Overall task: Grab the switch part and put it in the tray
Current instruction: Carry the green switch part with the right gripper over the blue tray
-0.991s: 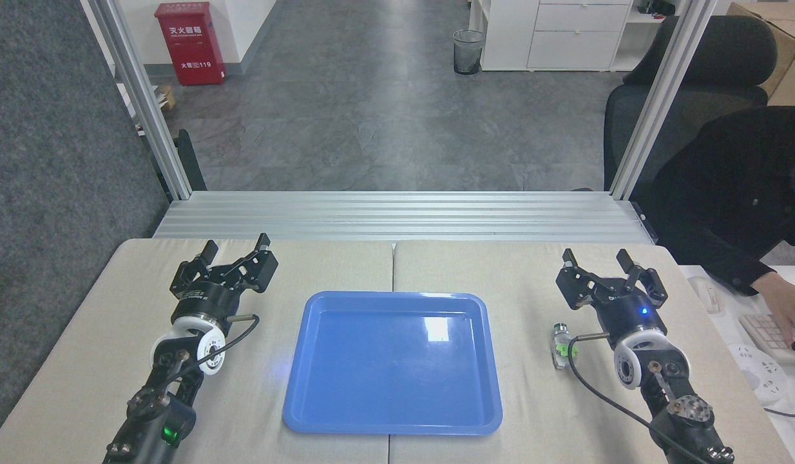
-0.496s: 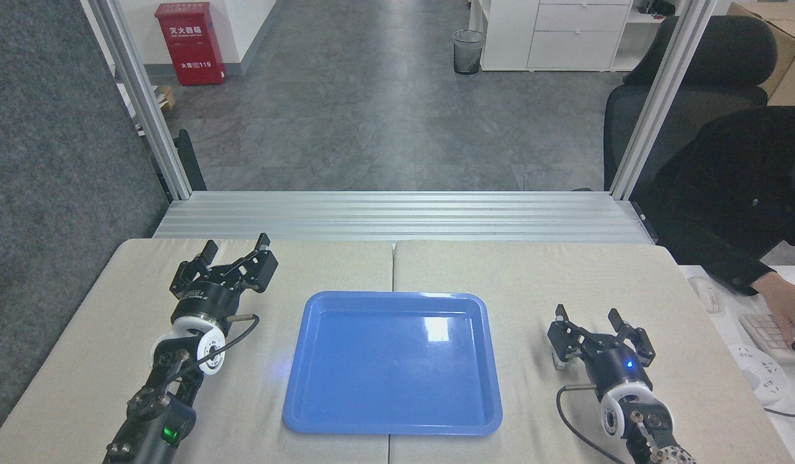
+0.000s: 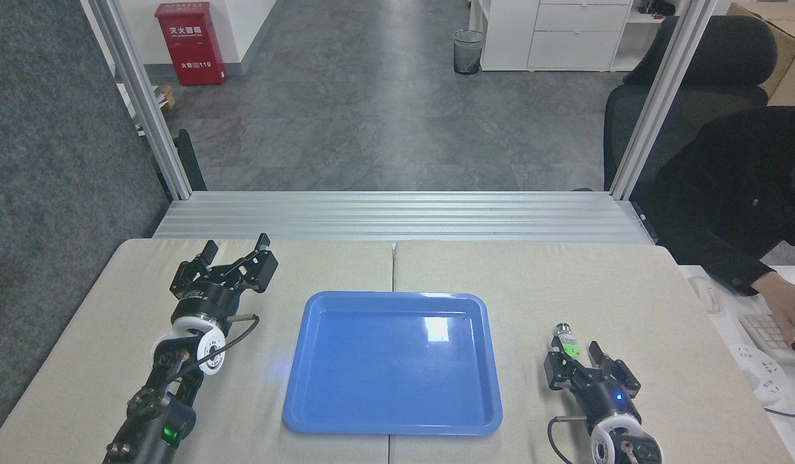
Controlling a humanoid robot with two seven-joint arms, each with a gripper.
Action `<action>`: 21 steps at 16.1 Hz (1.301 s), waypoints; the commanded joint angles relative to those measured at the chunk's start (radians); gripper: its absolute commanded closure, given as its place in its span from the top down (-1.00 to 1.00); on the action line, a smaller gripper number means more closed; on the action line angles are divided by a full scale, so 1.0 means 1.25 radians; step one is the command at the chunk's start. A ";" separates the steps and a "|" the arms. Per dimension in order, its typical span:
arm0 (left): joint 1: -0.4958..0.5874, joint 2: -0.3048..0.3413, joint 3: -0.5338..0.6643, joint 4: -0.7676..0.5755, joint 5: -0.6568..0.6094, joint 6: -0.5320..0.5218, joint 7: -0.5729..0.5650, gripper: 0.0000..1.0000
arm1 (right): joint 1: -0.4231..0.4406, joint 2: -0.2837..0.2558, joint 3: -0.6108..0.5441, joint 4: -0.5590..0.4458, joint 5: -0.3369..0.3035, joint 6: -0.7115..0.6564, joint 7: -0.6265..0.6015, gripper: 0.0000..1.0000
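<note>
- Switch part (image 3: 567, 343) lies on the table (image 3: 629, 283), just right of the tray (image 3: 392, 364) and apart from its rim; its silvery collar points away from the robot, the green piece sits behind it, and the near end is hidden by the right gripper (image 3: 583, 365).
- Right gripper has its fingers spread, one either side of the part's near end; whether either finger touches the part I cannot tell.
- Left gripper (image 3: 233, 248) is held above the table, well apart from the part, with its fingers also spread.
- Step in hand, as I judge it: closing on the part.
- To do it well, centre the blocky body between the fingers and squeeze its flat sides, not the round collar, which could roll out.
- Close gently, since a small light piece may skid on the cloth, then lift clear above the tray's raised rim before crossing left.
</note>
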 commanded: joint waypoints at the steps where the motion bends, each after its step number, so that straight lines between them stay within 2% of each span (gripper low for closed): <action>1: 0.000 0.000 0.000 0.000 0.000 0.000 0.001 1.00 | 0.008 0.019 0.003 0.009 -0.009 -0.001 0.002 -0.30; 3: 0.000 0.000 0.000 0.000 0.000 0.000 0.001 1.00 | 0.007 0.018 0.002 -0.008 -0.009 0.002 0.002 -0.61; 6: 0.000 0.000 0.000 0.000 0.000 0.000 0.001 1.00 | -0.024 0.019 -0.031 -0.061 -0.012 0.009 -0.001 -0.75; 9: 0.000 0.000 -0.001 0.000 0.000 0.000 0.001 1.00 | -0.047 0.089 -0.054 -0.186 -0.018 0.005 0.013 -0.76; 10: 0.000 0.000 0.000 0.000 0.000 0.000 0.001 1.00 | -0.057 0.110 -0.040 -0.226 -0.015 0.005 0.021 -0.76; 11: 0.000 0.000 -0.001 0.000 0.000 0.000 0.001 1.00 | -0.058 0.142 0.013 -0.246 -0.012 0.008 0.035 -0.76; 12: 0.000 0.000 -0.001 0.000 0.000 0.000 0.001 1.00 | -0.058 0.175 0.091 -0.249 -0.002 0.019 0.037 -0.77; 14: 0.000 0.000 0.000 0.000 0.000 0.000 0.001 1.00 | -0.062 0.188 0.219 -0.249 0.019 0.071 0.037 -0.77; 16: 0.000 0.000 -0.001 0.000 0.000 0.000 0.001 1.00 | -0.060 0.230 0.326 -0.232 0.051 0.078 0.053 -0.76; 19: 0.000 0.000 0.000 0.000 0.000 0.000 0.001 1.00 | -0.056 0.232 0.414 -0.134 0.064 0.075 0.065 -0.76; 21: 0.000 0.000 0.000 0.000 0.000 0.000 0.001 1.00 | -0.056 0.232 0.434 -0.073 0.073 0.075 0.087 -0.76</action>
